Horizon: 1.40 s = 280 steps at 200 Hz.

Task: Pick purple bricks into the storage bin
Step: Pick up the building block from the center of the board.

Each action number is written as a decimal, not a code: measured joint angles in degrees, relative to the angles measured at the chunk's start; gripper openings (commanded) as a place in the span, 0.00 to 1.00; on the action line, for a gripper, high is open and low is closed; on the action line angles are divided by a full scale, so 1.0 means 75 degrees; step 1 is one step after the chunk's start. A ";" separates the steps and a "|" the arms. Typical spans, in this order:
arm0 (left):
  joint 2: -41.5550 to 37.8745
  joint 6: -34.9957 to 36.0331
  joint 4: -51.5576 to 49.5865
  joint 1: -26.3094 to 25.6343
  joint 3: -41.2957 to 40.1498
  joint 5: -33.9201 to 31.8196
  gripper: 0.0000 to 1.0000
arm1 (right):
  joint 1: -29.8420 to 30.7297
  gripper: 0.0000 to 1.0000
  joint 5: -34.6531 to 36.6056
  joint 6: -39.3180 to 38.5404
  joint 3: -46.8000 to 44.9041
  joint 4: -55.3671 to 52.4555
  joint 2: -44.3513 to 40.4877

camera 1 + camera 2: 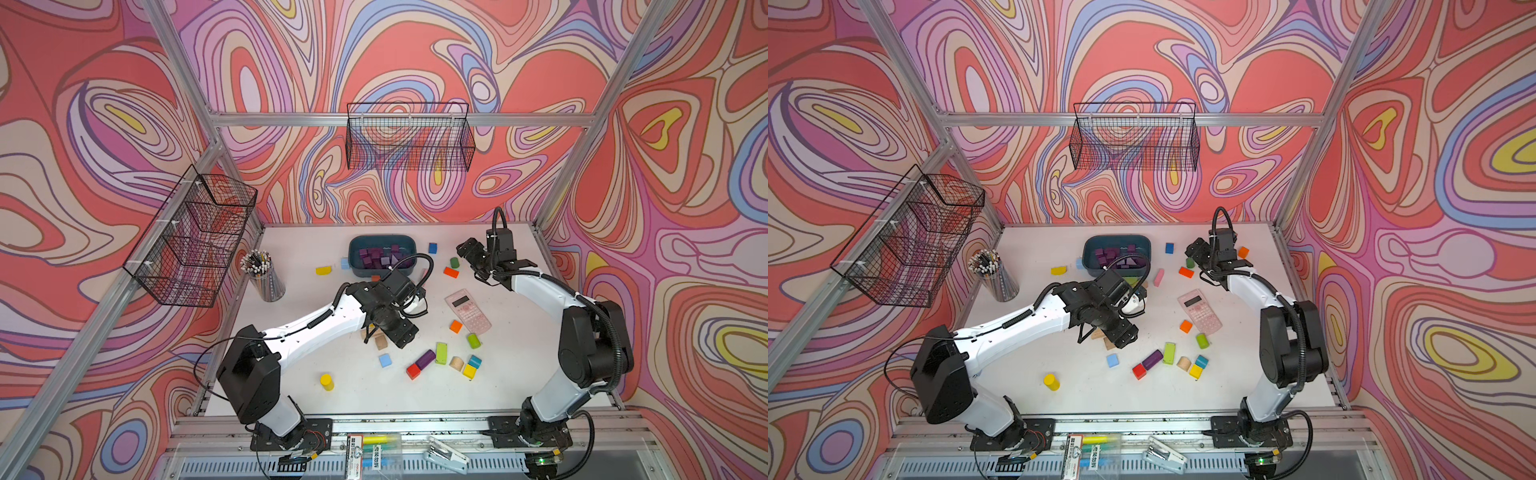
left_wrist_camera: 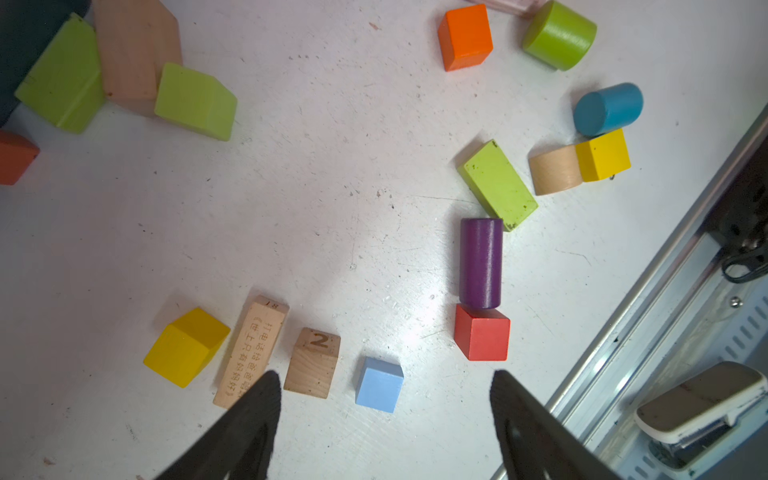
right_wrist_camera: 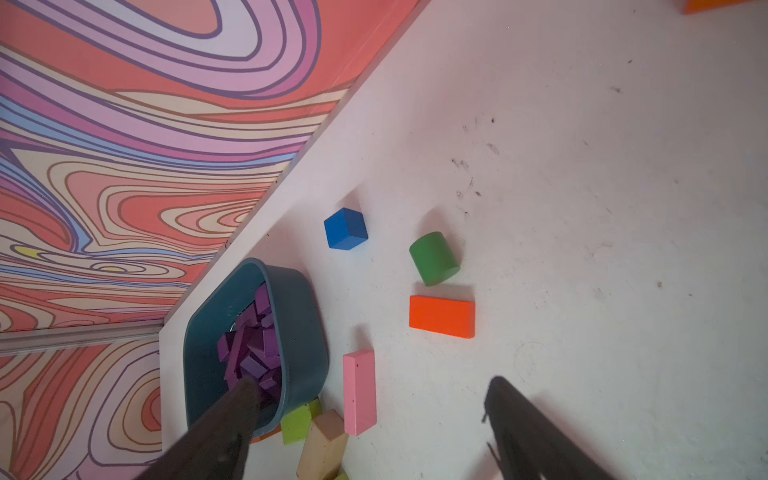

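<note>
Both top views look down; wrist cameras skim the table (image 2: 332, 208).

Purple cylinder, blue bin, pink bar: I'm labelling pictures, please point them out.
purple cylinder (image 2: 481, 262), left wrist view, curved side.
blue bin (image 3: 301, 328), right wrist view, outer wall.
pink bar (image 3: 359, 390), right wrist view, top face.

Bin (image 3: 300, 328) piled with purple bricks (image 3: 253, 349). Just beside it, pink bar (image 3: 359, 391); farther off, orange bar (image 3: 441, 316), green cylinder (image 3: 434, 257), blue cube (image 3: 345, 229), all apart. Lime block (image 3: 296, 423) touching wood block (image 3: 324, 446) by bin's corner. Gripper (image 3: 372, 381) spread wide, empty, one finger (image 3: 224, 424) overlapping bin.
</note>
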 measured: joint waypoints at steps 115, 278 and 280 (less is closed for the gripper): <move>0.1370 0.0061 -0.0111 -0.0991 0.0688 -0.0621 0.77 | -0.0332 0.85 -0.0082 0.0160 -0.0058 -0.0029 0.0000; 0.2550 -0.0321 -0.0154 -0.1679 0.1440 -0.0647 0.68 | -0.0388 0.83 -0.0102 0.0242 -0.0393 -0.0076 -0.0009; 0.2562 -0.0323 -0.0157 -0.1679 0.1451 -0.0647 0.68 | -0.0388 0.83 -0.0102 0.0242 -0.0399 -0.0073 -0.0009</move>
